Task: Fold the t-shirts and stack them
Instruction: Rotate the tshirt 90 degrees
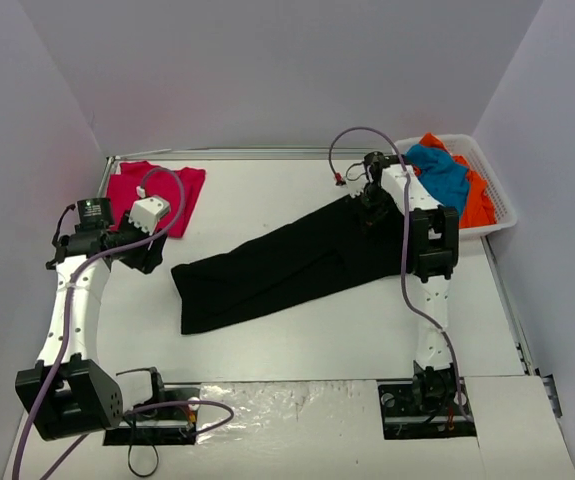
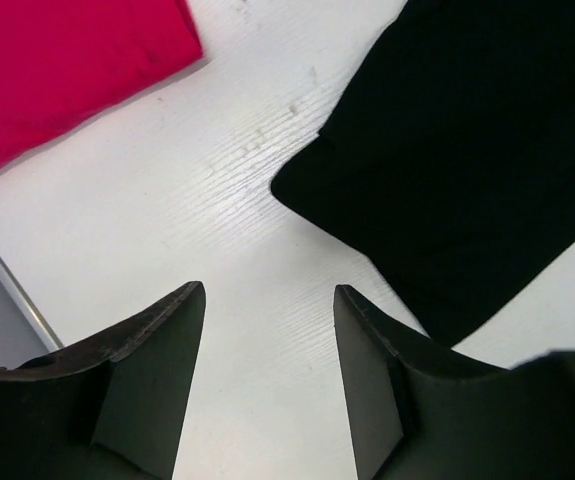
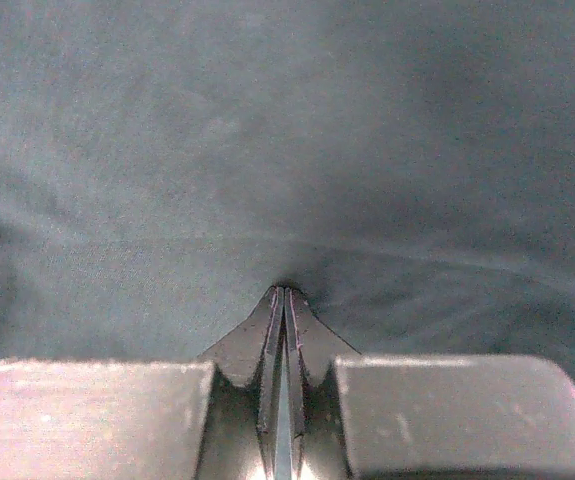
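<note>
The black t-shirt (image 1: 277, 265) lies in a long folded band slanting across the table's middle. My right gripper (image 1: 372, 203) is down on its far right end, jaws shut with a pinch of the black cloth (image 3: 267, 150) puckered at the tips (image 3: 285, 290). My left gripper (image 1: 150, 258) is open and empty just above the bare table (image 2: 217, 200), between the crimson-red t-shirt (image 1: 189, 190) and the near left corner of the black t-shirt (image 2: 467, 150). The red t-shirt (image 2: 57, 70) lies flat at the back left. The star mark is hidden.
A white basket (image 1: 502, 215) at the back right holds a blue t-shirt (image 1: 439, 175) and an orange t-shirt (image 1: 477, 200). A metal rail (image 1: 267, 153) runs along the table's far edge. Walls stand close on the left and right.
</note>
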You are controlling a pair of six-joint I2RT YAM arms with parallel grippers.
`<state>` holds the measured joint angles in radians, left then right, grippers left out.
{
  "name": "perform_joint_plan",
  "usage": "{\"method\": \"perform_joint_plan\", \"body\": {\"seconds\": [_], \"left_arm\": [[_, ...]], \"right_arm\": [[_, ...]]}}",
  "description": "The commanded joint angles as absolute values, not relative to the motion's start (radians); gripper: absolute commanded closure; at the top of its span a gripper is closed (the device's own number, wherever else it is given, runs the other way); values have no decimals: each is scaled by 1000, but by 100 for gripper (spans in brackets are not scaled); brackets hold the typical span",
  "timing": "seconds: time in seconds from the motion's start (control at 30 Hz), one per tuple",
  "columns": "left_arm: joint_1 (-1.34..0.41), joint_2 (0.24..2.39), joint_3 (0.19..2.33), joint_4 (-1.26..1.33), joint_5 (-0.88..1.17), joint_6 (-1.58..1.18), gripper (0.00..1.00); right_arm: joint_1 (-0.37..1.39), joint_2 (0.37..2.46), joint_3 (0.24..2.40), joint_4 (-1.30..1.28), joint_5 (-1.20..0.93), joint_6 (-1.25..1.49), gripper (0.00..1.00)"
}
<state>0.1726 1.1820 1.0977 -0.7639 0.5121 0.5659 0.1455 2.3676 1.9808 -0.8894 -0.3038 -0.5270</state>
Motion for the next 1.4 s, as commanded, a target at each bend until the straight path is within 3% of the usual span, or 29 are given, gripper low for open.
{"method": "perform_joint_plan", "body": {"seconds": [0.0,0.2,0.53,0.73,0.87,1.07,1.37], "left_arm": [[187,1186,1094,-727,463,529,47],[195,1232,1085,-698,413,500,47],[196,1287,1112,-715,385,476,47],[196,1282,1098,-693,402,465,47],[195,1261,1082,-672,431,459,47],[196,1218,1048,-644,468,443,47],[196,1148,1012,-595,404,393,47]], "right_arm": [[167,2515,2209,-764,-311,-563,100],[242,2678,2506,-631,-341,-563,100],[380,2683,2494,-235,-368,-584,100],[432,2570,2406,-79,-91,-637,100],[443,2353,2196,-97,-139,-586,100],[503,2093,2014,-426,-383,-532,100],[709,2023,1815,-572,-338,-515,100]]}}
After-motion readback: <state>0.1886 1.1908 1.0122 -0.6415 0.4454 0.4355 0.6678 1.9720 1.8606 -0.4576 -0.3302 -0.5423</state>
